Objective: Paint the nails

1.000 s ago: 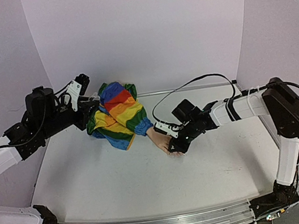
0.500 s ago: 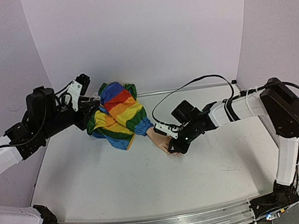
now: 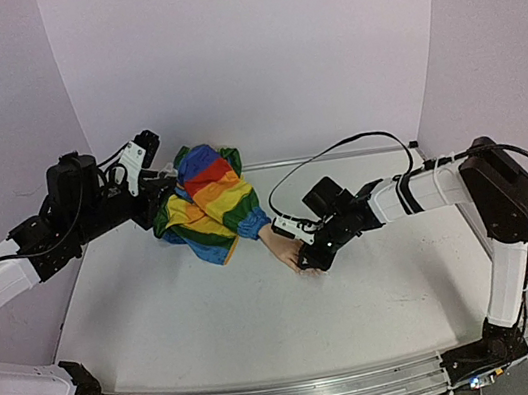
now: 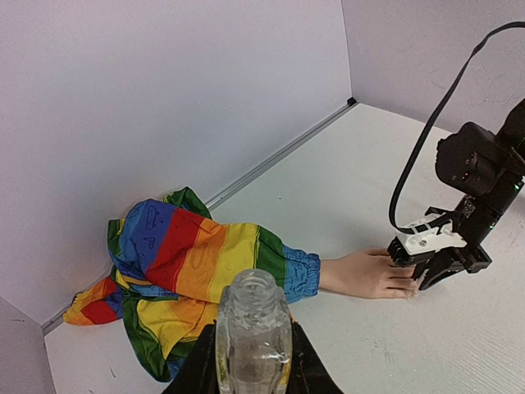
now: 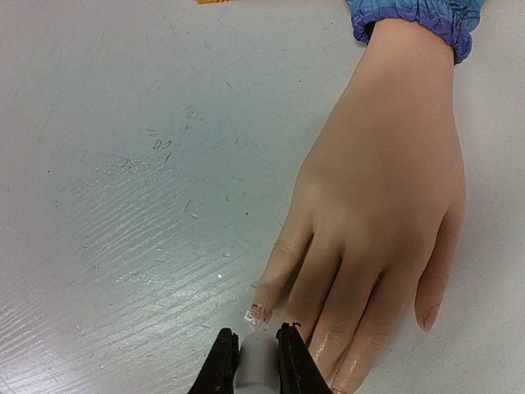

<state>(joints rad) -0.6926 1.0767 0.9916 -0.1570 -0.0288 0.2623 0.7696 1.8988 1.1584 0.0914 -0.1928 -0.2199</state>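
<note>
A peach mannequin hand [image 3: 286,248] lies palm down on the table, its wrist in a rainbow-striped sleeve [image 3: 206,202]. My right gripper [image 5: 257,355] is shut on a small white cap [image 5: 257,365], with its tip at the nail [image 5: 260,313] of the outermost finger on the left; that nail looks glossy. Two neighbouring fingers [image 5: 349,349] shine wet. The brush itself is hidden. My left gripper [image 4: 253,349] is shut on a clear uncapped bottle [image 4: 253,324], held upright beside the sleeve [image 4: 193,263], well away from the hand [image 4: 365,275].
The white table [image 3: 213,317] is walled by lilac panels at the back and sides. A black cable [image 3: 337,150] loops above the right arm. The right gripper [image 4: 431,267] shows at the fingertips in the left wrist view.
</note>
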